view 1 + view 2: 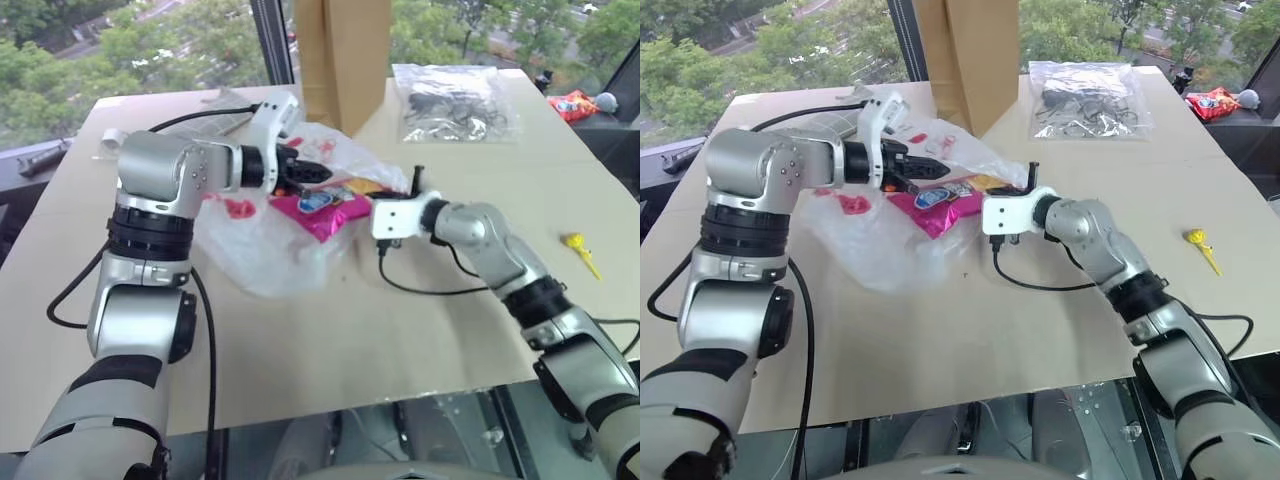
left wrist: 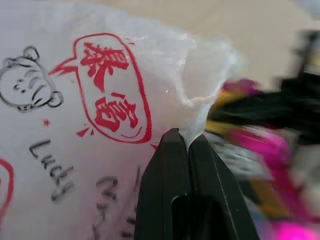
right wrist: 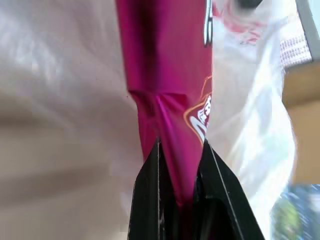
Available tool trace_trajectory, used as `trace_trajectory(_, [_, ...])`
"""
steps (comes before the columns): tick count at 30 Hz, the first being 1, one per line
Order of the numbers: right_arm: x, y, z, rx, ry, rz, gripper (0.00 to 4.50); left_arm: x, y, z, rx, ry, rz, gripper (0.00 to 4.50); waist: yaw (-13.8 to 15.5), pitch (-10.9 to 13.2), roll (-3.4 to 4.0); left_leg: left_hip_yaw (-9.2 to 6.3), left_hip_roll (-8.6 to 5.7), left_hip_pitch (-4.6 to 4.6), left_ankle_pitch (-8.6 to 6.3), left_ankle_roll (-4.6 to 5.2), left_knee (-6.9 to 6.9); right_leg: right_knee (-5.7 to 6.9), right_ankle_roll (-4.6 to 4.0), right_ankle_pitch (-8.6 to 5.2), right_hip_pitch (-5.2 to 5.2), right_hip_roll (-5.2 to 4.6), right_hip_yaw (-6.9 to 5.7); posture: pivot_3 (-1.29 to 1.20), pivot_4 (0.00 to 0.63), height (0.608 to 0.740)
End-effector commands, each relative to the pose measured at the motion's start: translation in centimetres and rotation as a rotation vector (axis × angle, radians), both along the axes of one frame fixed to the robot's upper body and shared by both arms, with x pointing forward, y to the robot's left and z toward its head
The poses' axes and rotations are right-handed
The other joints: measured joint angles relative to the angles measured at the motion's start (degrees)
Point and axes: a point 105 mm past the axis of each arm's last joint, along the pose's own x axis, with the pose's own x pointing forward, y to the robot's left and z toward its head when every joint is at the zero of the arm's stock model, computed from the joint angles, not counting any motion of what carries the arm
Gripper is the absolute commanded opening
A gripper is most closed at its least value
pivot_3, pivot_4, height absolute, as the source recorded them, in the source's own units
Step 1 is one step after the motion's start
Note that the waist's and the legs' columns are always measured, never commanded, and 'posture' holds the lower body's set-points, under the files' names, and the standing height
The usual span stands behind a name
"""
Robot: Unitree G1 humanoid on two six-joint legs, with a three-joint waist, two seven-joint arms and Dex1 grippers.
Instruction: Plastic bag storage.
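The plastic bag (image 1: 262,252), thin translucent white with red printing, lies crumpled in the middle of the table. My left gripper (image 1: 320,173) is shut on a pinched fold of its upper edge (image 2: 196,131) and holds that edge up off the table. A pink snack packet (image 1: 322,212) lies at the bag's open side, partly under the lifted plastic. From the right, my right gripper (image 3: 181,150) is shut on one end of the pink packet (image 3: 167,65). The two grippers are close together over the bag.
A tall brown paper bag (image 1: 345,55) stands at the back just behind the plastic bag. A clear bag of dark items (image 1: 452,102) lies back right. A small yellow object (image 1: 580,247) and a red packet (image 1: 572,103) sit at the right. Black cables (image 1: 425,289) trail across the table.
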Motion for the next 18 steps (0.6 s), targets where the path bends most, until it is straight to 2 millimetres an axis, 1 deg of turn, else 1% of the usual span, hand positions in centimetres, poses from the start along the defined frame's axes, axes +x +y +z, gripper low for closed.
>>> trace_trajectory(1, [0.2, 2.8, 0.9, -0.028, -0.103, 0.070, 0.05, -1.6, -1.3, 1.4, -0.028, -0.034, -0.080, 0.00, -0.15, 0.00, 0.00, 0.01, 0.04, 0.01, 0.00, -0.01, -0.01, 0.00, -0.01, 0.00, -0.01, 0.03, 0.03, 0.00, 0.150, 0.740])
trace_trajectory(2, [0.4, 3.0, 0.9, -0.028, -0.108, 0.074, 0.05, -1.7, -1.4, 1.3, -0.029, -0.033, -0.082, 0.00, -0.09, 0.00, 0.00, 0.02, 0.05, 0.02, 0.00, -0.01, -0.03, -0.01, -0.01, 0.01, -0.01, 0.05, 0.04, 0.00, 0.150, 0.740])
trace_trajectory(5, [1.1, 4.7, 1.4, -0.039, -0.159, 0.087, 0.05, -2.6, -2.3, 0.8, -0.055, 0.002, -0.112, 0.00, -0.02, 0.00, 0.00, 0.03, 0.03, 0.02, 0.00, -0.02, -0.01, -0.03, -0.01, 0.01, 0.00, 0.03, 0.08, 0.00, 0.150, 0.740])
trace_trajectory(6, [1.5, 5.3, 1.6, -0.038, -0.176, 0.072, 0.05, -3.3, -2.8, 0.5, -0.064, 0.017, -0.133, 0.00, 0.00, 0.00, 0.00, 0.04, 0.02, 0.01, 0.00, -0.01, 0.00, -0.03, -0.01, 0.01, 0.00, 0.03, 0.09, 0.00, 0.150, 0.740])
trace_trajectory(8, [2.3, 5.8, 1.8, -0.026, -0.197, 0.035, 0.05, -4.1, -3.4, 0.0, -0.083, 0.038, -0.149, 0.00, -0.03, 0.00, 0.00, 0.03, 0.02, 0.01, 0.00, -0.01, 0.01, -0.03, -0.02, 0.01, 0.00, 0.03, 0.08, 0.00, 0.150, 0.740])
trace_trajectory(9, [2.5, 6.1, 1.3, -0.028, -0.172, 0.029, 0.05, -4.2, -3.5, -0.1, -0.092, 0.038, -0.141, 0.00, -0.02, 0.00, -0.01, 0.01, 0.03, 0.01, 0.00, -0.02, 0.01, -0.03, -0.02, 0.01, 0.00, 0.05, 0.06, 0.00, 0.150, 0.740])
trace_trajectory(11, [2.2, 6.6, 0.1, -0.018, -0.069, 0.050, 0.05, -3.9, -3.5, -0.3, -0.113, 0.036, -0.104, 0.00, -0.03, 0.00, 0.00, 0.01, 0.06, 0.03, 0.01, -0.04, -0.03, -0.04, -0.04, 0.02, 0.00, 0.06, 0.07, 0.00, 0.150, 0.740])
trace_trajectory(14, [1.8, 6.9, -0.8, 0.001, 0.003, 0.069, 0.81, -3.0, -3.1, -0.3, -0.158, 0.008, -0.028, 0.00, -0.08, 0.00, 0.00, 0.00, 0.05, 0.03, 0.01, -0.04, -0.01, -0.05, -0.04, 0.03, 0.01, 0.07, 0.07, 0.00, 0.150, 0.740])
trace_trajectory(15, [1.7, 6.7, -0.6, 0.017, 0.011, 0.073, 1.47, -2.4, -2.8, -0.4, -0.169, -0.001, 0.011, 0.00, -0.08, 0.00, 0.00, 0.01, 0.05, 0.03, 0.01, -0.04, 0.00, -0.05, -0.05, 0.03, 0.01, 0.06, 0.07, 0.00, 0.150, 0.740])
trace_trajectory(16, [1.6, 6.4, -0.2, 0.035, 0.010, 0.075, 1.75, -1.9, -2.5, -0.5, -0.180, -0.005, 0.047, 0.00, 0.01, 0.00, 0.00, 0.01, 0.05, 0.03, 0.01, -0.04, 0.01, -0.04, -0.05, 0.03, 0.01, 0.06, 0.06, 0.00, 0.150, 0.740])
trace_trajectory(18, [1.5, 5.3, 1.4, 0.103, -0.014, 0.063, 2.83, -0.8, -1.7, -0.5, -0.227, -0.017, 0.120, 0.00, 0.29, 0.00, -0.01, -0.02, 0.05, 0.03, 0.01, -0.05, 0.01, -0.04, -0.05, 0.03, 0.02, 0.06, 0.03, 0.00, 0.150, 0.740])
